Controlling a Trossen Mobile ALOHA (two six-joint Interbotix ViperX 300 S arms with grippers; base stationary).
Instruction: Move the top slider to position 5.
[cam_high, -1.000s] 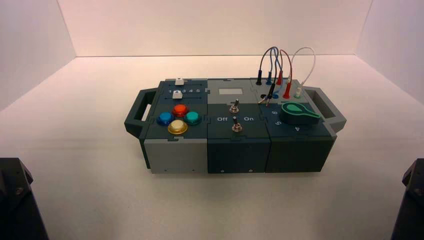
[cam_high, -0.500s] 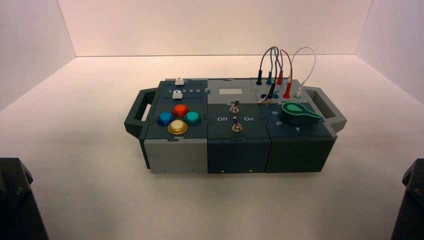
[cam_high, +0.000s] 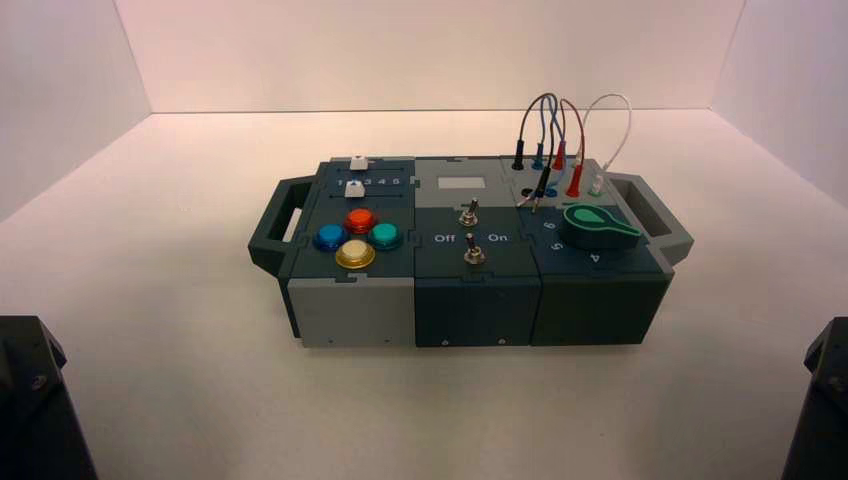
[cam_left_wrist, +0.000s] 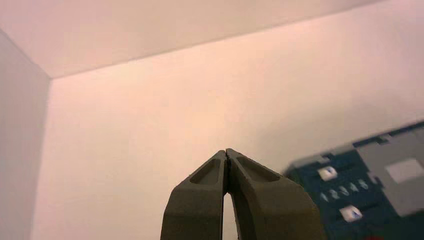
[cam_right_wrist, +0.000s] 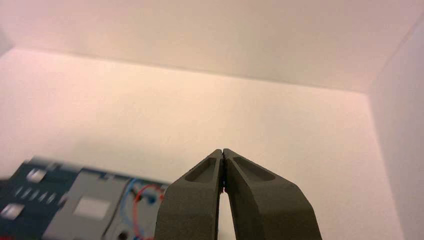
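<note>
The top slider (cam_high: 358, 163) is a small white cap on the far track of the box's dark teal left panel. Its twin white cap (cam_high: 353, 189) sits on the nearer track. Between them runs the printed row of digits, ending in position 5 (cam_high: 397, 181). The left wrist view shows the top slider (cam_left_wrist: 327, 173), the twin (cam_left_wrist: 350, 213) and the 5 (cam_left_wrist: 363, 184), all blurred. My left gripper (cam_left_wrist: 227, 151) is shut and empty, far from the box. My right gripper (cam_right_wrist: 222, 151) is shut and empty too. Both arms are moving, held high above the table.
The box (cam_high: 350, 310) stands mid-table with a handle at each end (cam_high: 275, 225). It also bears four coloured round buttons (cam_high: 355, 254), two toggle switches (cam_high: 472, 255), a green knob (cam_high: 597, 226) and plugged wires (cam_high: 560, 130). White walls enclose the table.
</note>
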